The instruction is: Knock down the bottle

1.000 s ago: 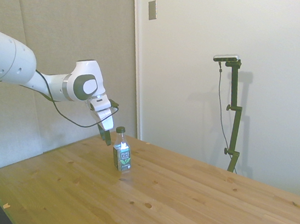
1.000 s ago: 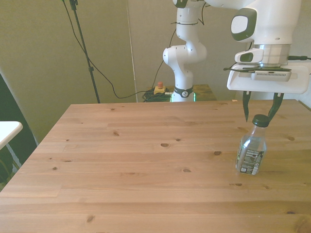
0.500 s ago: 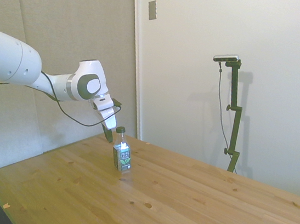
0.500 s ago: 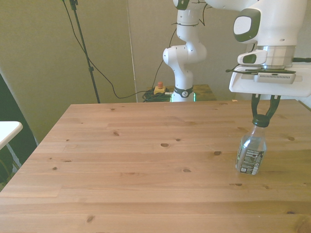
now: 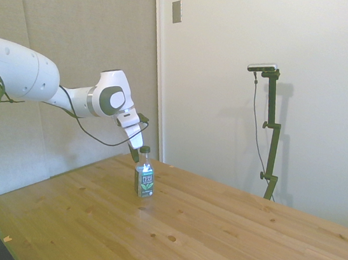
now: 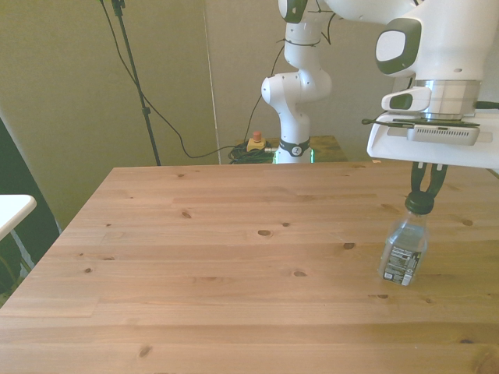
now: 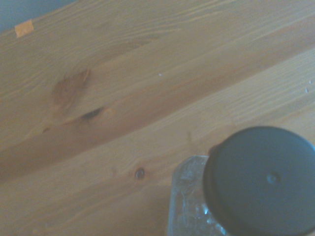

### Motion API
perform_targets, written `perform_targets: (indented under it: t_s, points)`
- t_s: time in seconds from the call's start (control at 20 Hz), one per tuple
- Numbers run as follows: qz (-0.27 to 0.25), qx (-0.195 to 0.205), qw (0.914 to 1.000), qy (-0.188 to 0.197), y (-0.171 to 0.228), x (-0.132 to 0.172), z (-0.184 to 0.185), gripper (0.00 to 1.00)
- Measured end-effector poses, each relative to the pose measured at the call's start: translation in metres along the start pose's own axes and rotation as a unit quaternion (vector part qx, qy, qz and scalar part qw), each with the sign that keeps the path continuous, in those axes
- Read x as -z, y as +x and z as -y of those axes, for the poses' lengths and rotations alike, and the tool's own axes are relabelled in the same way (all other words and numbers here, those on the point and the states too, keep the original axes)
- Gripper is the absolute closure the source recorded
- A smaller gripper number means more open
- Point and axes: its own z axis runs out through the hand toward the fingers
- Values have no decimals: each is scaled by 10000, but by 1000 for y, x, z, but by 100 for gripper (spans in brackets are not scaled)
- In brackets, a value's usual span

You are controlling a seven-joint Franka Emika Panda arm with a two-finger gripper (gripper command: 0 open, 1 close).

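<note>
Front view: pincer (image 6: 425,192) fingers stood drawn together at the bottle's cap.
The bottle (image 6: 405,245) stood upright on the worktop (image 6: 218,265); seemingly empty, light, top-heavy, it probably toppled easiest nudged at the cap (image 7: 260,179).

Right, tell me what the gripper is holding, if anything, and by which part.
The gripper looks shut at the top of the bottle, at its cap. Whether it truly grips or just touches it cannot be told; the bottle stands on the table.
</note>
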Motion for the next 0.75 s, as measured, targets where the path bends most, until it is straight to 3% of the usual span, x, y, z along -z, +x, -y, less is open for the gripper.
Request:
perform_targets:
  t_s: [0.4,0.75]
  points:
    - [-322,-412,9986,127,55,-17,27,100]
    - [-351,-485,9980,186,68,-32,37,100]
